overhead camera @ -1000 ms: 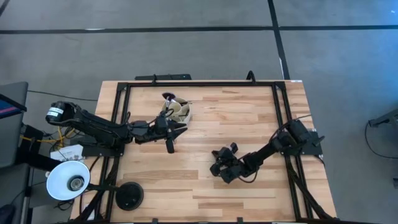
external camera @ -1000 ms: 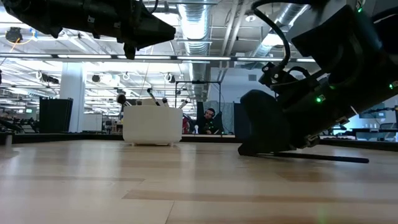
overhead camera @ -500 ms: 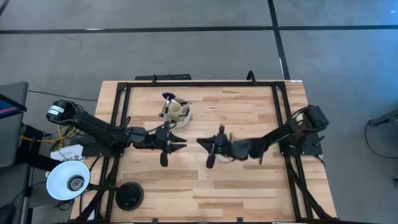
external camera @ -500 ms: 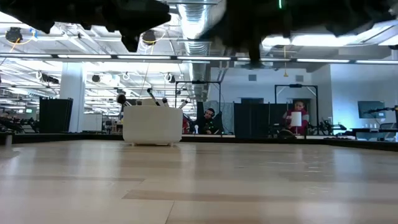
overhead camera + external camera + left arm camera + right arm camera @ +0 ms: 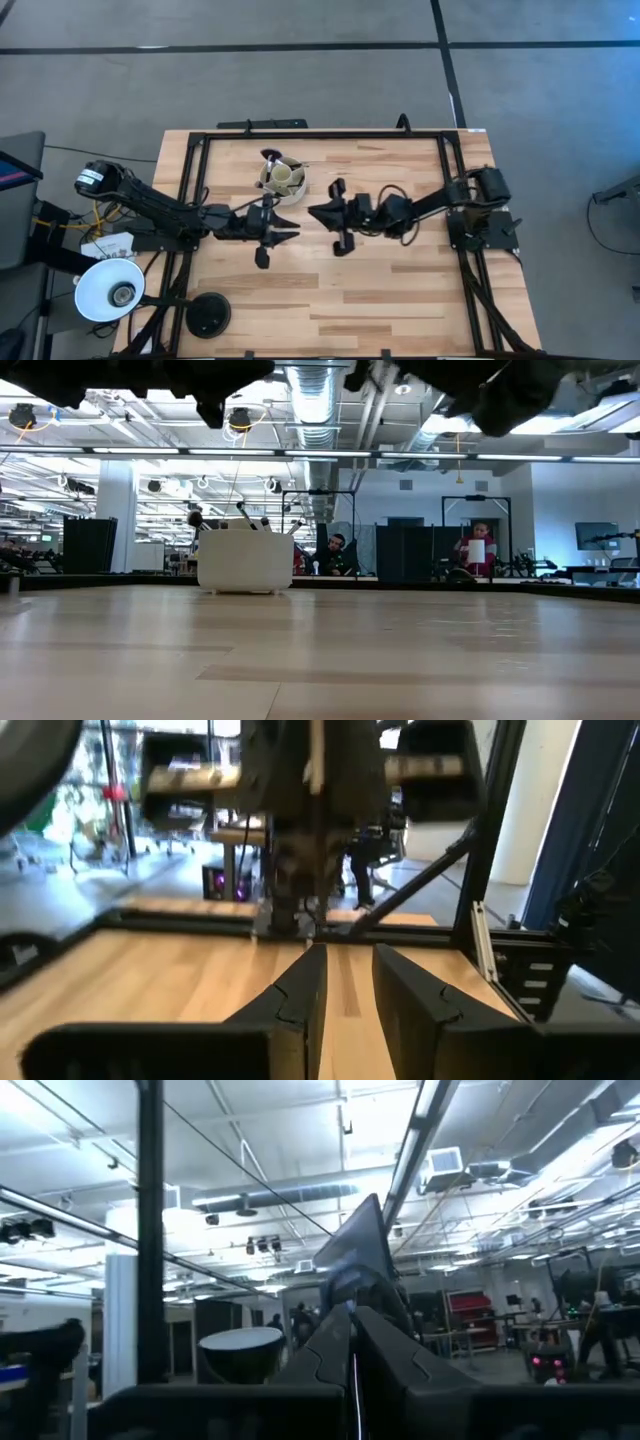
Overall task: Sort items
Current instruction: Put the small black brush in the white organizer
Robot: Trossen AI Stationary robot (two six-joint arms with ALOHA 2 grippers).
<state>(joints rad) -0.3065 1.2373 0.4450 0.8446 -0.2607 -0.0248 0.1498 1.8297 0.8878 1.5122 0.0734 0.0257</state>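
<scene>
The round cream cup (image 5: 283, 180) stands near the table's far edge, left of centre, and also shows in the low view (image 5: 245, 562). Several dark-handled brushes (image 5: 243, 513) stand in it, one with a fluffy dark head (image 5: 270, 155). My left gripper (image 5: 292, 229) hovers just near of the cup, open and empty (image 5: 348, 978). My right gripper (image 5: 312, 212) hangs in the air right of the cup, pointing left, shut (image 5: 352, 1325) and empty. My right gripper holds nothing between its two shut fingers (image 5: 325, 1345).
A black frame rail (image 5: 320, 135) runs around the tabletop. A white lamp shade (image 5: 108, 290) and a black round base (image 5: 208, 315) sit at the near left corner. Bare wood (image 5: 330, 300) lies toward the near edge. People sit in the room beyond (image 5: 478, 550).
My right gripper rose from the table's near right part, where it was down on the bare wood. It swung left and toward the far edge to a spot beside the cup, carrying nothing. My left gripper drew back from the cup toward the near edge.
</scene>
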